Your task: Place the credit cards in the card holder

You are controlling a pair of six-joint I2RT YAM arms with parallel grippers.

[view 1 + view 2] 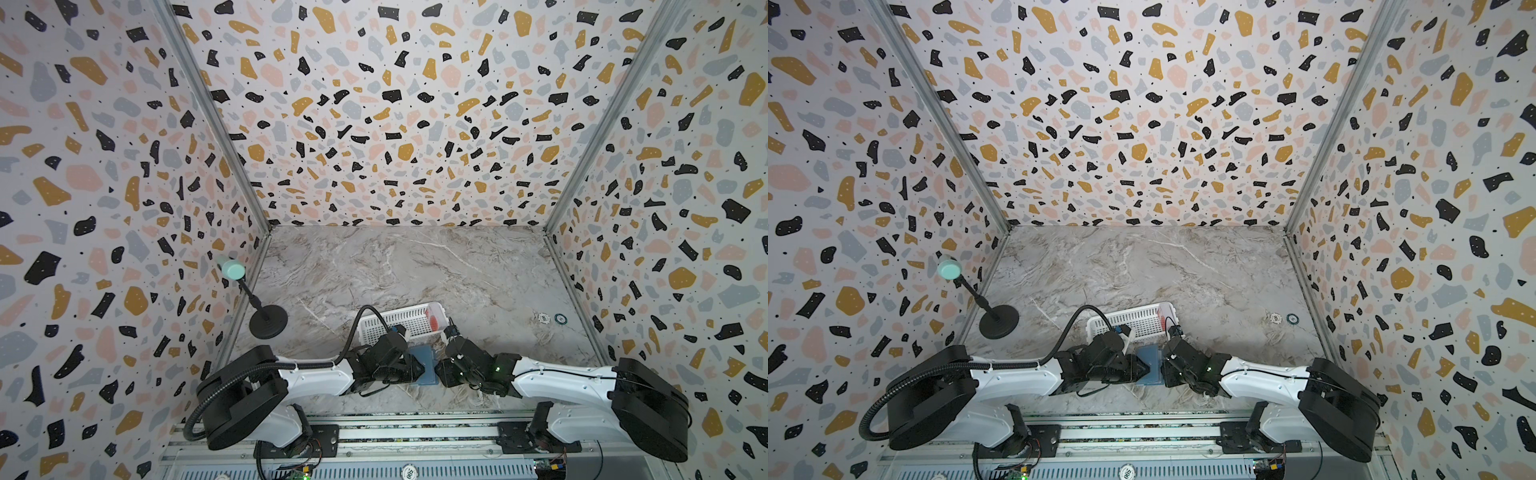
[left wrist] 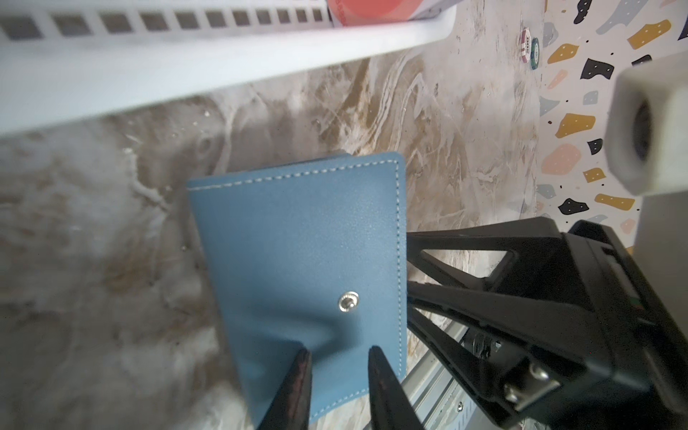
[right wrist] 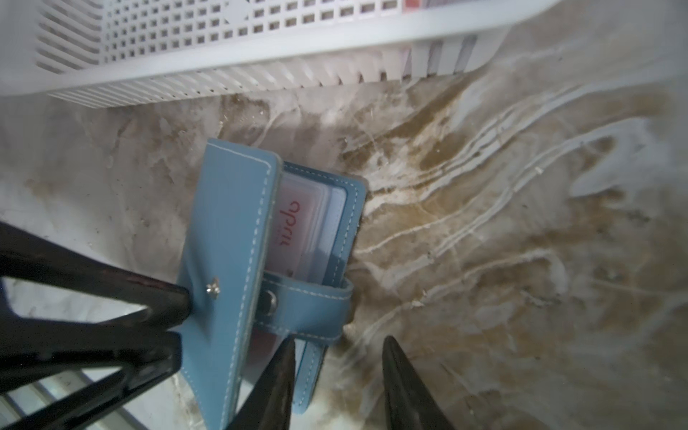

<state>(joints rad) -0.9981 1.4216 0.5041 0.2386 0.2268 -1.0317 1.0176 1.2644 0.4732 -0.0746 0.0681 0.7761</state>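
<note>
Top view | marble table [image 1: 415, 270] | terrazzo walls [image 1: 374, 104] | left tool [image 2: 338, 353], right tool [image 3: 338, 346] spread

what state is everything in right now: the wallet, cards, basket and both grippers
slate-blue stitched booklet card holder: on the table, cover lifted partway
snap tab: unfastened
pale credit card: inside the holder's clear pocket
red-circled credit card: in the basket, not yet moved
white slotted plastic basket: upright on the table
left gripper: jaws narrowly apart at the cover's edge, grip unclear
right gripper: open, at the holder's corner
</note>
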